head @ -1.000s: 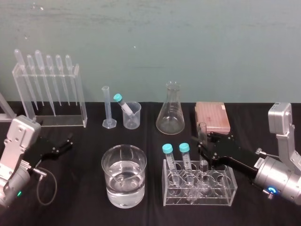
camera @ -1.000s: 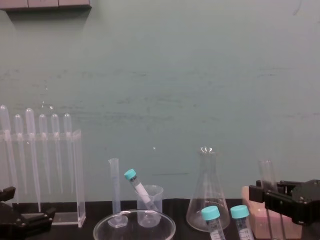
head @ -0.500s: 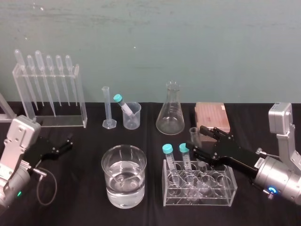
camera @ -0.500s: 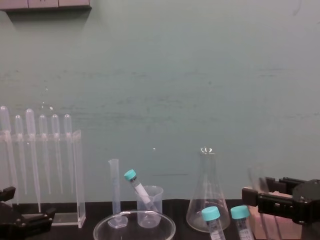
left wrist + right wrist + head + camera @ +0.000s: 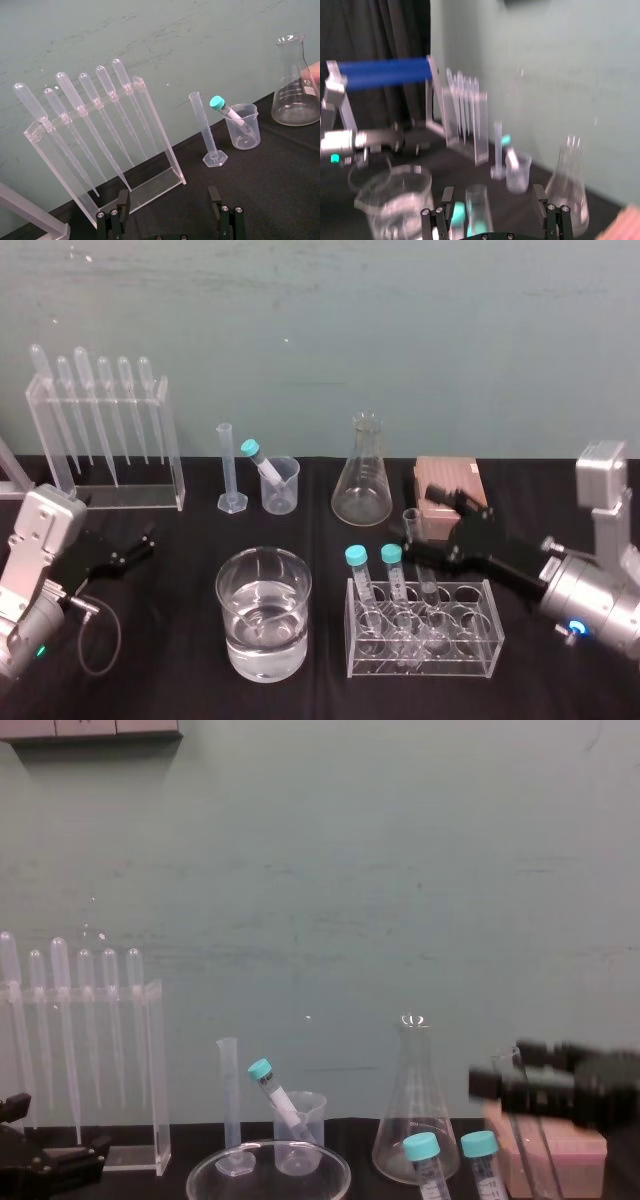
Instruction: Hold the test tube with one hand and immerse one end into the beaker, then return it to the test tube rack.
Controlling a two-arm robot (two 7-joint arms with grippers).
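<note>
Right of centre in the head view, the right gripper [image 5: 428, 528] has its fingers apart on either side of the test tube [image 5: 413, 523]. The test tube leans in the rack [image 5: 425, 648] beside two teal-capped tubes [image 5: 357, 570]. Its lower part blends into the clear rack, and its foot is hard to make out. In the right wrist view it is a blur between the spread fingers, nearer one of them; whether they touch cannot be told. In the chest view the gripper is smeared at the right edge.

The beaker [image 5: 263, 615], holding water, stands at lower centre, left of the rack and apart from it. Its rim rises over the chest view's bottom edge, the rest cut off. A pink block [image 5: 452, 480] lies behind the gripper, partly covered. The left gripper [image 5: 140, 545] lies at lower left, fingers apart.
</note>
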